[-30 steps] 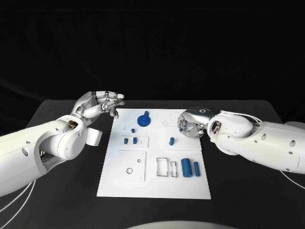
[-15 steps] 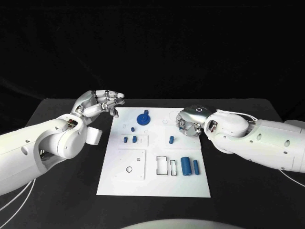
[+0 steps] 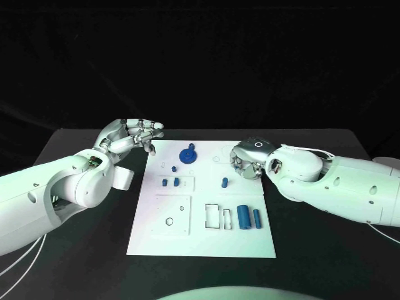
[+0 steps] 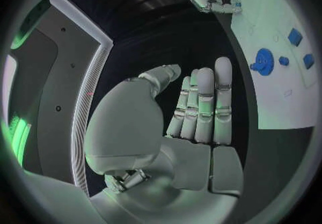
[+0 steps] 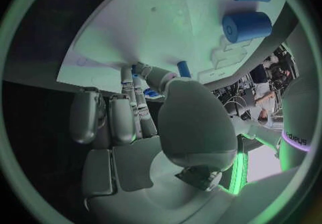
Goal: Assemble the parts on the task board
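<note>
The black desk (image 3: 74, 250) carries a white board (image 3: 204, 244) at its centre. The left hand (image 3: 132, 136) hovers off the board's eleven o'clock corner, fingers loosely apart, holding nothing. The right hand (image 3: 248, 159) hangs over the two o'clock edge, fingers curled; whether it holds anything I cannot tell. The blue gear (image 3: 188, 155) near twelve and cylinders (image 3: 249, 218) toward four look stiff, light, slick plastic: best pinched across their sides.

Right wrist view: small dark lettering on the right arm (image 5: 295, 138), apparently "sharpa", partly cut off. No other text, numbers or labels are legible.
</note>
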You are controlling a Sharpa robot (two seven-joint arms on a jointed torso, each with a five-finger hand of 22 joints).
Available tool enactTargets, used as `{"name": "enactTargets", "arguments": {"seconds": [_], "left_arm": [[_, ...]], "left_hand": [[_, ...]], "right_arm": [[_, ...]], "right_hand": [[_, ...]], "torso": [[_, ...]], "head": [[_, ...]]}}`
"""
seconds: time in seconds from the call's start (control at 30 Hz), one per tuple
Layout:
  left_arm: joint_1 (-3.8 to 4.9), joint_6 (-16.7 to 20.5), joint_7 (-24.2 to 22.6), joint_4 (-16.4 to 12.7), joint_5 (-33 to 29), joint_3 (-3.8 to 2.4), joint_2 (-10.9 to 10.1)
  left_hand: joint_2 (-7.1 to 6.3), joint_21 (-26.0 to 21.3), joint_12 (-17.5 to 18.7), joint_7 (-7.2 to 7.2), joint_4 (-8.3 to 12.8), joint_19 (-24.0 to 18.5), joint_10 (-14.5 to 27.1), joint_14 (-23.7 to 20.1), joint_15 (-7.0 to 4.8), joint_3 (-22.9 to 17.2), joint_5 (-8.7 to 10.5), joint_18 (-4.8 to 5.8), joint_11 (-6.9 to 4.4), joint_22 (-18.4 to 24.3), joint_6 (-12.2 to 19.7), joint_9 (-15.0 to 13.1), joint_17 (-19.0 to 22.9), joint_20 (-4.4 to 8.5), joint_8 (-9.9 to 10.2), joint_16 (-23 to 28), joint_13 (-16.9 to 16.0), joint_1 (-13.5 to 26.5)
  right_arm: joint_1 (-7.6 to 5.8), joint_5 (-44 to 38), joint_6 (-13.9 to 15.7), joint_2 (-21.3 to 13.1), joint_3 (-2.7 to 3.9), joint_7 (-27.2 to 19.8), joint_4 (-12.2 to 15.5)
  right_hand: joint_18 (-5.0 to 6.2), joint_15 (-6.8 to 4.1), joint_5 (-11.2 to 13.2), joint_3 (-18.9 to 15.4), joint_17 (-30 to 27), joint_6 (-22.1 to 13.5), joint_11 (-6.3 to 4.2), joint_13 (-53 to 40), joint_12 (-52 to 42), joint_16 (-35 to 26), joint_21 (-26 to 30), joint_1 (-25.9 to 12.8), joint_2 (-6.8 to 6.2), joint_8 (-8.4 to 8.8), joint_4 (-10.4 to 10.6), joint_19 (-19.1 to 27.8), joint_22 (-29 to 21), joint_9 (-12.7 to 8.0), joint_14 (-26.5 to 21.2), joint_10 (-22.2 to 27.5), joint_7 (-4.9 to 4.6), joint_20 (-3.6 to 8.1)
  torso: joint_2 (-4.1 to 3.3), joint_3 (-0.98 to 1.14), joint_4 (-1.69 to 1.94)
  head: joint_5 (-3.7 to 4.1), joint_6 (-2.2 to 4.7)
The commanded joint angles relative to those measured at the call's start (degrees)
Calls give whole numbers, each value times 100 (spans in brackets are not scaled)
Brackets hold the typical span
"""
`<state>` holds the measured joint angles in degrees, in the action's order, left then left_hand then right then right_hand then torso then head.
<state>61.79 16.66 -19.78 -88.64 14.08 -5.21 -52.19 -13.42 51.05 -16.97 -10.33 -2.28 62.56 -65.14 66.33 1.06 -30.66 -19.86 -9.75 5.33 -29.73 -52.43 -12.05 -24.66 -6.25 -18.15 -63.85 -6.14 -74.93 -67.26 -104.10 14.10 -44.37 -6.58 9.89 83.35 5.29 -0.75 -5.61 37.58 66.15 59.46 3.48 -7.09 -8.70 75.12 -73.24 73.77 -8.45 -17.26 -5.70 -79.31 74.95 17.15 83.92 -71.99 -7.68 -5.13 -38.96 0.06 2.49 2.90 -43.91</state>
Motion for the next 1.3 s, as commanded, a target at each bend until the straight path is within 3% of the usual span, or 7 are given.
{"name": "enactTargets", "arguments": {"seconds": [0.03, 0.73, 0.97, 1.3], "left_arm": [[-2, -80, 55, -20, 44, -5, 3], [-2, -95, 161, -7, 62, -4, 11], [-3, -101, 178, 10, 63, -4, 14], [-3, -110, 193, 16, 63, -3, 16]], "left_hand": [[13, -41, 29, -11, 32, 39, -9, -29, 15, 3, 1, -85, 49, 11, 12, 6, 9, -9, 21, 14, 7, -38], [28, -52, 46, -17, 46, 53, -9, -34, 16, -4, -3, -85, 54, 21, 15, 6, 13, -8, 29, 16, 6, -67], [27, -54, 51, -20, 46, 54, -6, -36, 17, -2, -3, -85, 57, 23, 19, 7, 13, -9, 32, 17, 7, -67], [25, -62, 64, -26, 45, 56, 4, -43, 22, 3, -3, -83, 63, 29, 28, 9, 16, -11, 40, 20, 8, -64]], "right_arm": [[76, -225, -212, -2, -54, 149, 0], [67, -255, 579, -130, -37, 135, 211], [28, -237, 823, -256, -5, 118, 380], [3, -128, 1157, -407, 28, 69, 695]], "right_hand": [[-104, -33, 35, 66, 10, 44, -11, -27, -28, 50, -57, 135, 90, -39, -28, -57, 150, 17, 183, -74, -5, 14], [-124, -30, 30, 165, 32, 67, -6, -80, -4, 88, -153, 130, 143, -55, -61, -97, 242, 57, 187, -107, -11, 18], [-128, -30, 39, 164, 38, 69, -7, -86, -1, 95, -169, 115, 134, -57, -59, -105, 257, 62, 188, -109, -10, 17], [-137, -31, 50, 164, 61, 77, -12, -97, 2, 114, -206, 99, 121, -63, -60, -125, 291, 71, 193, -119, -5, 16]], "torso": [[1, 3, 0], [4, 4, -7], [6, -3, -4], [-4, 1, -2]], "head": [[1, 0], [-7, 29], [0, 46], [-49, 62]]}}
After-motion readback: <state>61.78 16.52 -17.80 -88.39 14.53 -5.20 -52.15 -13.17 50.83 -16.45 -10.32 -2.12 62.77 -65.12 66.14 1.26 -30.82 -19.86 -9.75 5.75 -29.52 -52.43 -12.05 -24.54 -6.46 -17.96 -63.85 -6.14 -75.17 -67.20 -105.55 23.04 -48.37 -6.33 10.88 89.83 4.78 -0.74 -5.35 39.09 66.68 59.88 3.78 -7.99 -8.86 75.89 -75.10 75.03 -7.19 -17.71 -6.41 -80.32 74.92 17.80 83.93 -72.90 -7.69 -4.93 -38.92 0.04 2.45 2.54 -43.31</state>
